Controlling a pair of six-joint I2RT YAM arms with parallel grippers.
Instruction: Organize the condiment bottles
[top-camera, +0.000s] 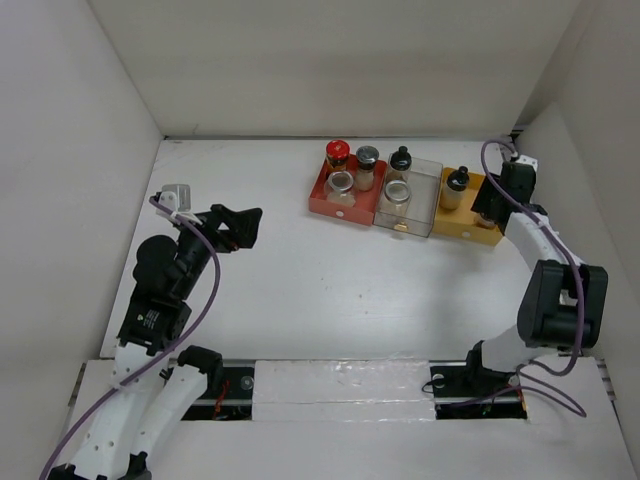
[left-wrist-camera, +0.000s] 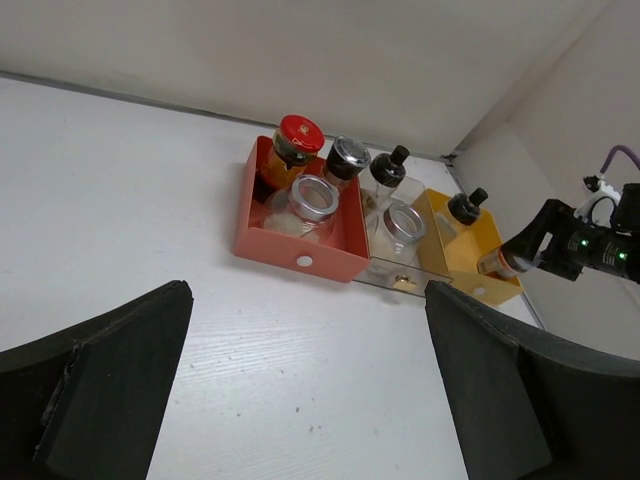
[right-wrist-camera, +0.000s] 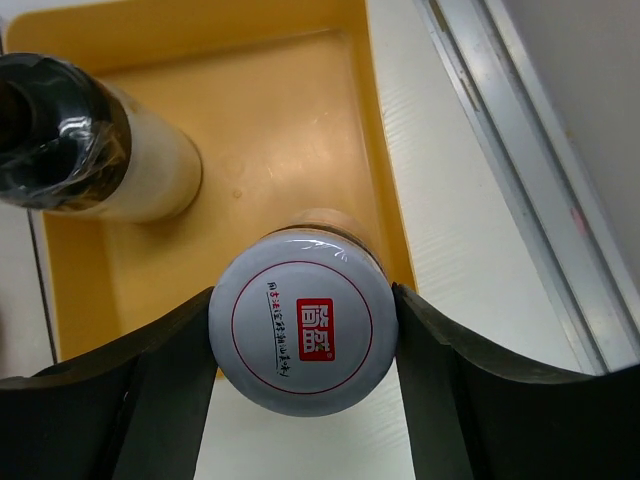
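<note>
Bottles mostly sorted: three stand in the red tray (top-camera: 335, 208), two in the clear tray (top-camera: 425, 195), one black-capped bottle (right-wrist-camera: 80, 140) in the yellow tray (right-wrist-camera: 385, 200). The last, a white-lidded bottle (right-wrist-camera: 302, 335), is in the right tool (right-wrist-camera: 302, 300), both fingers pressed against the sides of its lid.

Seen from the right wrist, that lid overlaps the yellow tray's right wall and near corner. Cannot tell if the base is down on the tray floor or hanging above it.

Left tool (top-camera: 243, 226) is spread wide, holding nothing, over the counter (top-camera: 300, 280) well apart from the trays.

Risks from here, as I judge them:
- Letting go with the base inside the walls: the bottle may tip over in the tray.
- Shifting too far inward: it knocks the black-capped bottle.
- Fingers opening close to the wall may catch it.
</note>
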